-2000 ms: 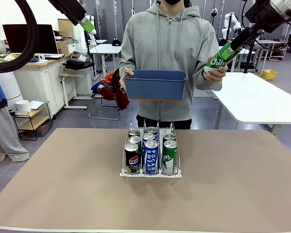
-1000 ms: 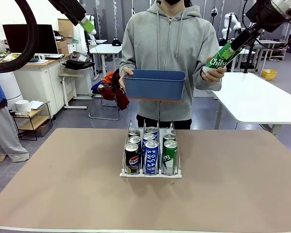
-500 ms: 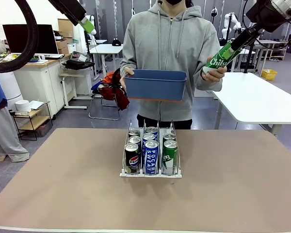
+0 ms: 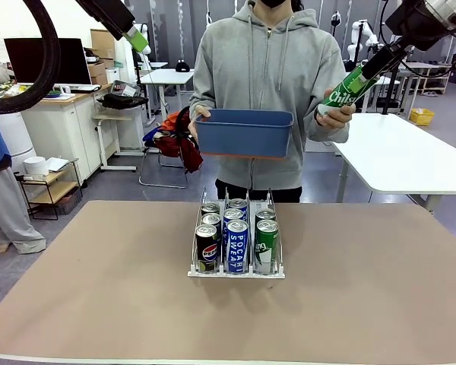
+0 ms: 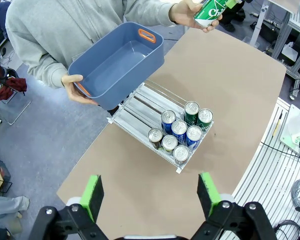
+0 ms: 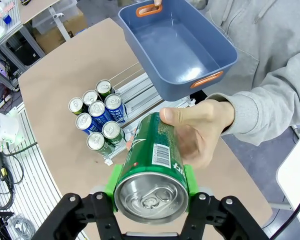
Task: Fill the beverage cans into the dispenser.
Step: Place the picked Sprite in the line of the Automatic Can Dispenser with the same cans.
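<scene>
While the person's hand (image 6: pixel 200 131) is gripping the green can (image 6: pixel 152 172), the right gripper (image 6: pixel 151 186) is pinching its top end (left gripper (image 5: pixel 151 195) spread, idle); the dispenser (image 6: pixel 121 107) is lying toward ten o'clock, below.

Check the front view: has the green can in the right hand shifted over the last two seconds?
No. The green can sits at the same spot against the white table behind it, clamped by the right hand.

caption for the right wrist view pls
Right pincer shut on a slim green aluminium can that a person's hand also grips.
</scene>
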`<state>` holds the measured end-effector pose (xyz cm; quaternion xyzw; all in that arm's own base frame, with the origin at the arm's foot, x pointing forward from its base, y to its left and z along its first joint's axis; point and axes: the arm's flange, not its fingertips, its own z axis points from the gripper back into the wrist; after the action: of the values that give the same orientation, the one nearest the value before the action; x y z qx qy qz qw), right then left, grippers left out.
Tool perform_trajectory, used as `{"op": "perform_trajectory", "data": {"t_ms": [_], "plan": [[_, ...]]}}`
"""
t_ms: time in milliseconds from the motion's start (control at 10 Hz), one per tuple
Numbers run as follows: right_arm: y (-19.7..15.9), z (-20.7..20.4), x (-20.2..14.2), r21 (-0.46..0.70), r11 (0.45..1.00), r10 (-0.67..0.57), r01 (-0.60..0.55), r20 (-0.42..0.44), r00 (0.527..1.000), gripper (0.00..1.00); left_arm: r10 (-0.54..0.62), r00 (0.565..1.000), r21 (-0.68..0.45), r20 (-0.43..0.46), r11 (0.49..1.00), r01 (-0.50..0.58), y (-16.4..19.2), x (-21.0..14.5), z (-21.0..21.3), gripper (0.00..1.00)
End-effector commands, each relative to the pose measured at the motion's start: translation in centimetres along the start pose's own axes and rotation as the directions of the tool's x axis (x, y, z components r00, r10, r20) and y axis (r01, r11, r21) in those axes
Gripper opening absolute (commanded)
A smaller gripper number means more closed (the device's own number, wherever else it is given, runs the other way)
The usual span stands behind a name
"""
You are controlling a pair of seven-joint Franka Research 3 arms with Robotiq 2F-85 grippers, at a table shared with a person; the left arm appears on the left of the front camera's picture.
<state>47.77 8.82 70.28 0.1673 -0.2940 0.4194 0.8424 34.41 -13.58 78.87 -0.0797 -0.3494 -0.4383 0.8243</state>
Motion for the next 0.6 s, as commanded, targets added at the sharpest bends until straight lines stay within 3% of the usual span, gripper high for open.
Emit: {"op": "perform_trajectory", "data": {"t_ms": [0, 500], "plan": [[0.06, -0.02, 0.04, 0.001, 1.0, 0.002, -0.002, 0.0, 1.0, 0.0, 0.0, 1.0, -0.011, 0.003, 1.0, 0.0, 0.05, -0.22, 0.06, 1.0], [0.06, -0.02, 0.04, 0.001, 1.0, 0.002, -0.002, 0.0, 1.0, 0.0, 0.0, 1.0, -0.011, 0.003, 1.0, 0.0, 0.05, -0.22, 0.06, 1.0]]}}
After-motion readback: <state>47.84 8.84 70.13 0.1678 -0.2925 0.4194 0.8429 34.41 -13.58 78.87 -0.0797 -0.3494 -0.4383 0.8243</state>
